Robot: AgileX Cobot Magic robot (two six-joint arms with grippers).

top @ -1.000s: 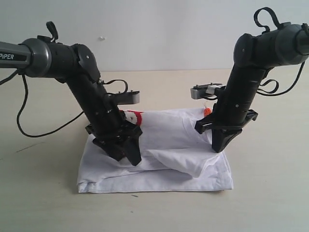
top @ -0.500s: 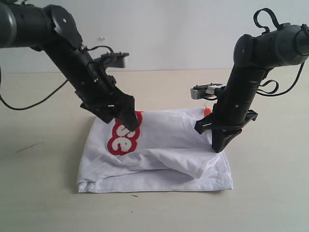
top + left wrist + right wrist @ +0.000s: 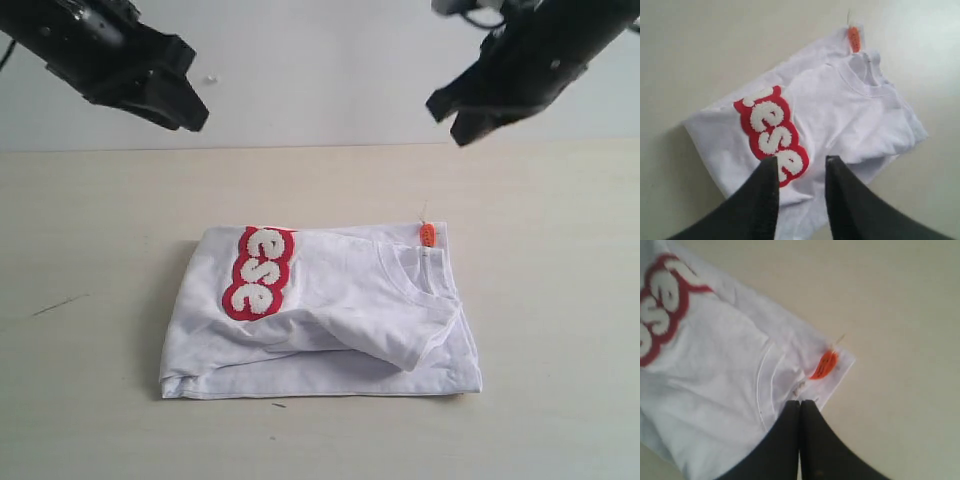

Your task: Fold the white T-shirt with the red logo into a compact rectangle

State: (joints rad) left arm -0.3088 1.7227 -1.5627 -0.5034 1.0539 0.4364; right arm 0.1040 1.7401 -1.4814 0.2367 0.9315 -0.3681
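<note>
The white T-shirt (image 3: 330, 320) lies folded into a rough rectangle on the table, red logo (image 3: 258, 272) up at its left, orange neck tag (image 3: 427, 234) at its far right corner. A loose fold bulges on its right half. My left gripper (image 3: 185, 105) hangs high above the table at the upper left, open and empty; in its wrist view the gripper (image 3: 801, 163) frames the logo (image 3: 772, 132) far below. Raised at the upper right is my right gripper (image 3: 462, 122), shut on nothing; its wrist view shows the gripper (image 3: 800, 403) above the tag (image 3: 823, 364).
The shirt rests on a pale beige table (image 3: 90, 220) with a white wall behind. Bare tabletop surrounds the shirt on all sides. A small dark mark (image 3: 60, 305) lies on the table at the left.
Both arms have lifted away from the shirt: the left rose up and left, then the right rose from the collar. The shirt stays folded, its logo now uncovered.
</note>
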